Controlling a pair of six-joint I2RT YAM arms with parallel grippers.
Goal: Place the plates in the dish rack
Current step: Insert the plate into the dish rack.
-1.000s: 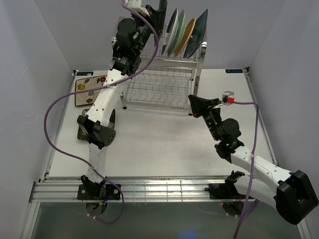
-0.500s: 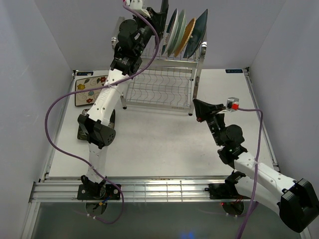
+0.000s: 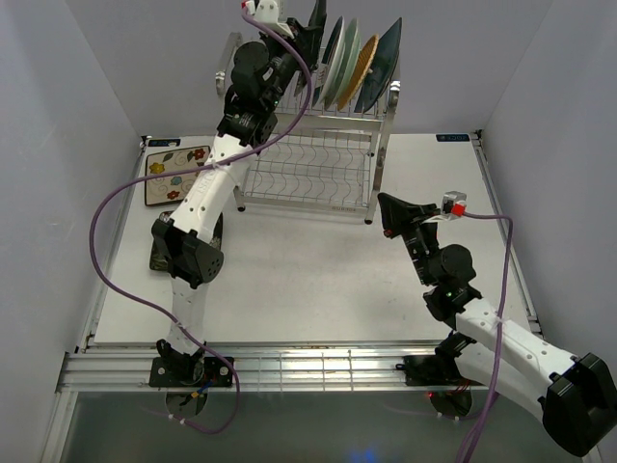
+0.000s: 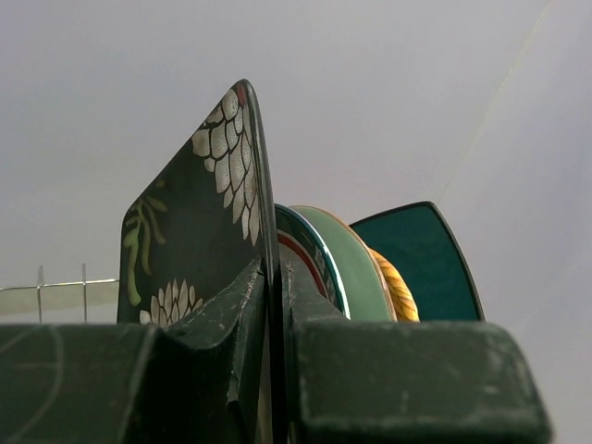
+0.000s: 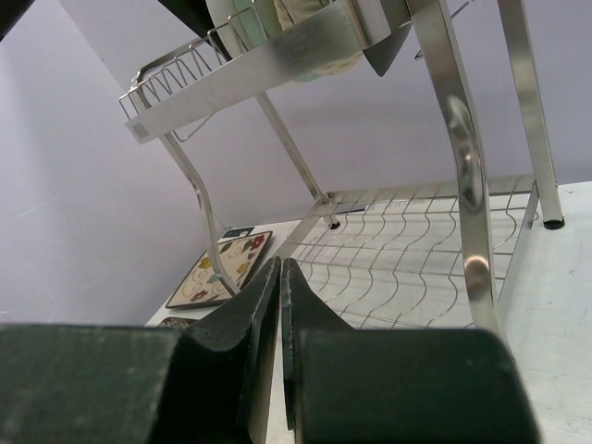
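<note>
left gripper (image 4: 275,277) is clamped on the rim of the dark flowered plate (image 4: 199,231), holding it upright and edge-on near the middle of the rack's (image 3: 308,169) top shelf. it sits just beside the row of plates already standing there. whether its lower edge is seated in a slot cannot be told from any view.

the likely trouble is at release. if the fingers part before the rim drops between two wires, the plate could tip sideways into its neighbour, or fall over to the left onto the empty part of the shelf. the gap to the next plate looks tight, so a slightly crooked approach could knock the row and set it leaning.

far left, flat on the table and well apart from the rack, lies the cream plate (image 3: 174,174) (not yet loaded). on the top shelf, left to right after the held one, stand the striped plate (image 4: 301,250), the green plate (image 4: 347,268), the woven orange plate (image 4: 393,287) and the teal plate (image 4: 416,259), all on edge and close together. the lower shelf holds nothing.

right gripper (image 5: 279,268) hangs over the table to the right of the rack, fingers pressed together on nothing, pointed toward the lower shelf.
</note>
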